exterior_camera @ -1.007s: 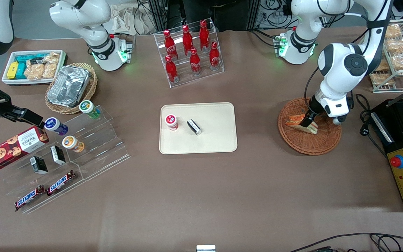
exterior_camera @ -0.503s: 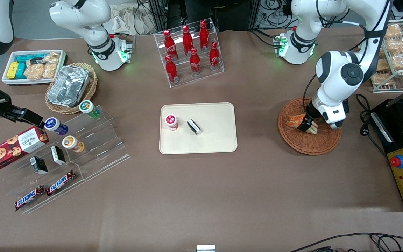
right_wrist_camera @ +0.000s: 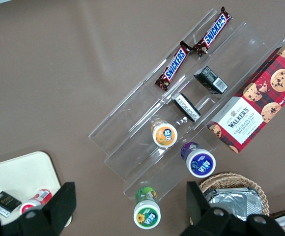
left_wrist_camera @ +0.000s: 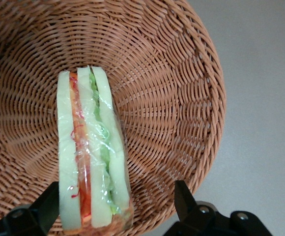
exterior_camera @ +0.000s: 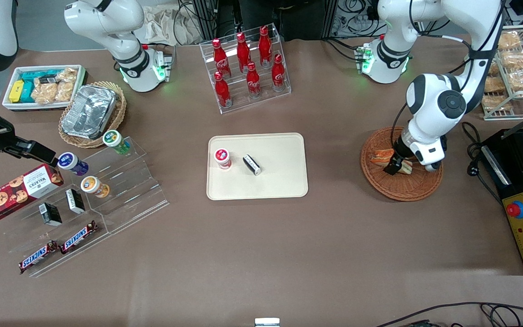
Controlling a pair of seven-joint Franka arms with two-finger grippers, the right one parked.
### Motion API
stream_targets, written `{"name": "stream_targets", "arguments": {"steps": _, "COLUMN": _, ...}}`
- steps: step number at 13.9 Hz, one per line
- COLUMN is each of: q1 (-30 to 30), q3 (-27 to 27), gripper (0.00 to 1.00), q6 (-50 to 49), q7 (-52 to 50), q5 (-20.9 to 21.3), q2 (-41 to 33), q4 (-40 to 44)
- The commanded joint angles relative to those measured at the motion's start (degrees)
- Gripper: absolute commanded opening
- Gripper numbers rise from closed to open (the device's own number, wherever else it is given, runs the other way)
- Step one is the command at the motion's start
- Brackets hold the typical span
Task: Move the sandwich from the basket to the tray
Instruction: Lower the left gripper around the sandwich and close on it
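Note:
The sandwich [left_wrist_camera: 91,152], wrapped in clear film with red, orange and green filling, lies in the reddish-brown wicker basket [exterior_camera: 397,193] toward the working arm's end of the table. My left gripper [exterior_camera: 394,166] is above the basket [left_wrist_camera: 172,98] and open. Its fingers [left_wrist_camera: 184,204] are spread above the sandwich's wide end. From the front, the sandwich [exterior_camera: 381,156] shows partly under the wrist. The beige tray [exterior_camera: 284,181] lies mid-table, toward the parked arm from the basket.
A red-lidded jar [exterior_camera: 222,158] and a small black box [exterior_camera: 251,164] lie on the tray. A rack of red cola bottles [exterior_camera: 248,68] stands farther from the front camera. A black appliance with a red button [exterior_camera: 522,218] sits beside the basket at the table's end.
My left gripper has come down lower toward the basket and shifted slightly nearer the front camera, its fingers still above the sandwich. The sandwich has not moved.

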Motion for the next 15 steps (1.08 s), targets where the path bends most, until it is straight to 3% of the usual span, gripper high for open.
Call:
{"name": "stream_targets", "arguments": {"steps": 1, "q1": -0.3, "q3": 0.2, "gripper": 1.0, "q6": 1.6, "q7": -1.5, "q5": 0.8, "q2": 1.8, "q4": 0.6}}
{"name": "stream_targets", "arguments": {"steps": 5, "q1": -0.2, "q3": 0.4, "gripper": 0.99, "q6": 2.7, "q7": -1.5, "q5": 1.1, "q2": 2.5, "q4": 0.4}}
{"name": "stream_targets", "arguments": {"steps": 6, "q1": -0.1, "q3": 0.4, "gripper": 0.95, "q6": 2.7, "q7": -1.5, "q5": 1.5, "q2": 2.7, "q4": 0.5}}
{"name": "stream_targets", "arguments": {"steps": 7, "q1": -0.1, "q3": 0.4, "gripper": 0.79, "q6": 2.7, "q7": -1.5, "q5": 1.5, "q2": 2.9, "q4": 0.5}}
{"name": "stream_targets", "arguments": {"steps": 9, "q1": -0.1, "q3": 1.4, "gripper": 0.18, "q6": 2.7, "q7": -1.5, "q5": 1.6, "q2": 2.9, "q4": 0.5}}
{"name": "stream_targets", "arguments": {"steps": 10, "q1": -0.1, "q3": 1.5, "gripper": 0.0, "q6": 2.7, "q7": -1.4, "q5": 1.8, "q2": 2.9, "q4": 0.4}}
{"name": "stream_targets", "arguments": {"steps": 15, "q1": 0.1, "q3": 1.5, "gripper": 0.0, "q6": 2.3, "q7": -0.6, "q5": 2.1, "q2": 1.6, "q4": 0.5}}
